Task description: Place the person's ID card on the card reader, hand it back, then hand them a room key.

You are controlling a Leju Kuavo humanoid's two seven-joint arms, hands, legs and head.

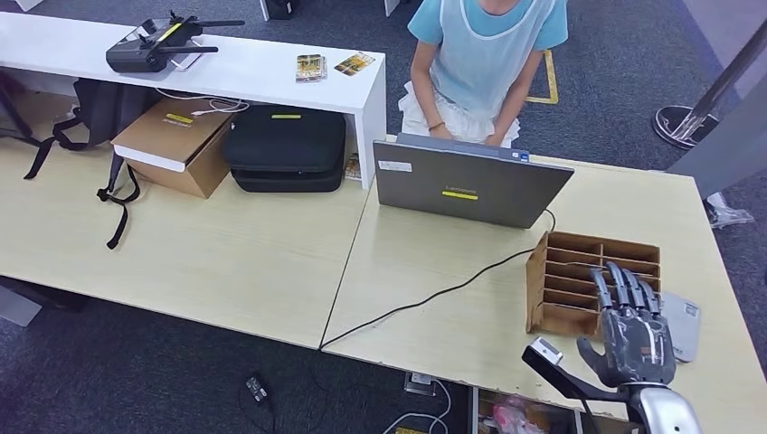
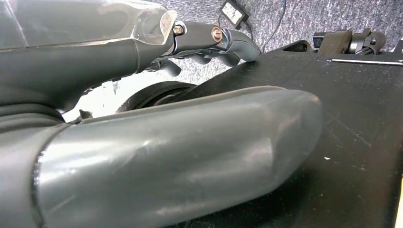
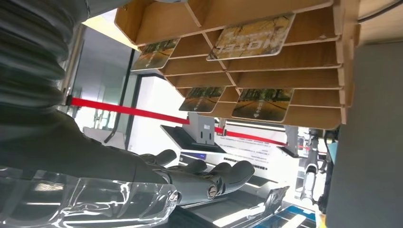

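Observation:
My right hand [image 1: 633, 330] hovers over the near right corner of the desk, fingers stretched forward and apart, holding nothing. Its fingertips overlap the near right edge of a wooden slotted card rack [image 1: 579, 280]. In the right wrist view the rack [image 3: 266, 61] holds several room key cards [image 3: 252, 42] in its slots, just beyond my fingers [image 3: 223, 175]. A flat grey card reader [image 1: 685, 325] lies right of the hand. A person [image 1: 484, 63] sits behind the laptop. My left hand [image 2: 180, 156] hangs low, empty, above a dark surface.
A grey laptop [image 1: 466, 185] stands open, its back to me, with a black cable [image 1: 434, 294] running across the desk to the near edge. On the white counter [image 1: 253, 72] at the back left are a controller [image 1: 158, 43] and some cards [image 1: 309, 68]. Bags and a box sit under it.

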